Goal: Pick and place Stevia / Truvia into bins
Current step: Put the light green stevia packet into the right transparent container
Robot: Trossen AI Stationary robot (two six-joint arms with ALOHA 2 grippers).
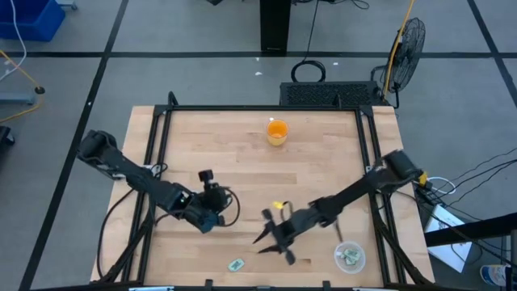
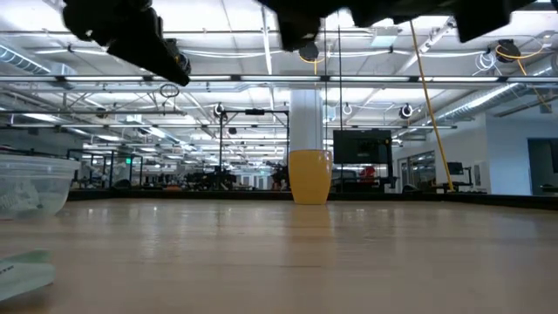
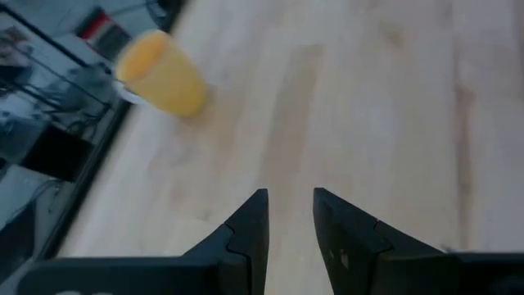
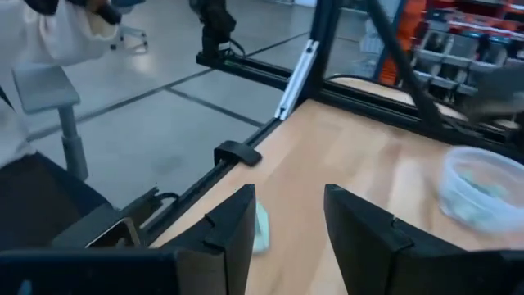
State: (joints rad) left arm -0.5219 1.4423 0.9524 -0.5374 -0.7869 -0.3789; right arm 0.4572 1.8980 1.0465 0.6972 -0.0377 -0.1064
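One green-and-white Stevia packet (image 1: 236, 264) lies flat on the table near its near edge; it also shows in the low view (image 2: 22, 270) and beside a finger in the right wrist view (image 4: 261, 228). One clear cup (image 1: 349, 257) stands near the near right corner with packets inside (image 4: 483, 192) (image 2: 30, 183). No second clear cup shows. My right gripper (image 1: 273, 242) is open and empty, above the table between the packet and the cup (image 4: 286, 225). My left gripper (image 1: 212, 220) is open and empty, left of centre (image 3: 291, 225).
An orange cup (image 1: 277, 131) stands upright near the far edge at the middle (image 3: 160, 72) (image 2: 309, 176). A black frame rail (image 4: 246, 152) runs along the table's edges. A person's white sleeve (image 4: 49, 33) shows beyond the table. Bare wood lies between the arms and the orange cup.
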